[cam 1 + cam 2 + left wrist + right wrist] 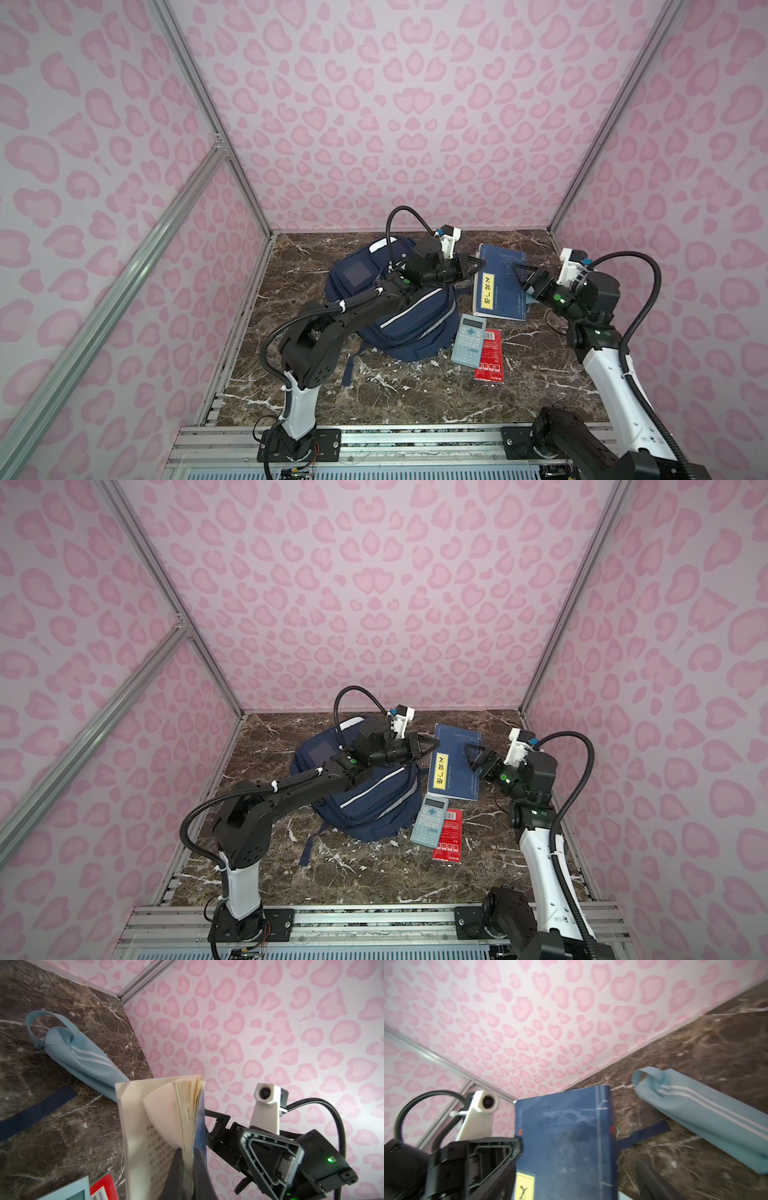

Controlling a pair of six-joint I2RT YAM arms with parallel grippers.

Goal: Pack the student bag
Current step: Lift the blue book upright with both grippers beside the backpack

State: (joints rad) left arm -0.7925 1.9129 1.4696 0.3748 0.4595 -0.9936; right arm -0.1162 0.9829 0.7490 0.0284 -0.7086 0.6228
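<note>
The student bag (409,332) lies on the table (415,399), just left of the blue book (503,286). The left end effector (478,266) extends over the bag and is clamped tight on the book's left edge. In the left wrist view, pages fan out above its fingers (178,1167). The right end effector (524,279) sits at the book's right side, jaws spread wide, gripping nothing. A pale calculator (469,338) and a red packet (490,357) lie just in front of the book, and a light blue pouch (708,1113) lies near it.

The left arm (332,316) hides much of the student bag (415,328) beside the blue book (503,286). Past the book, the pale blue pouch (706,1113) runs off the right wrist view; the cover print is blurred, perhaps linework.
</note>
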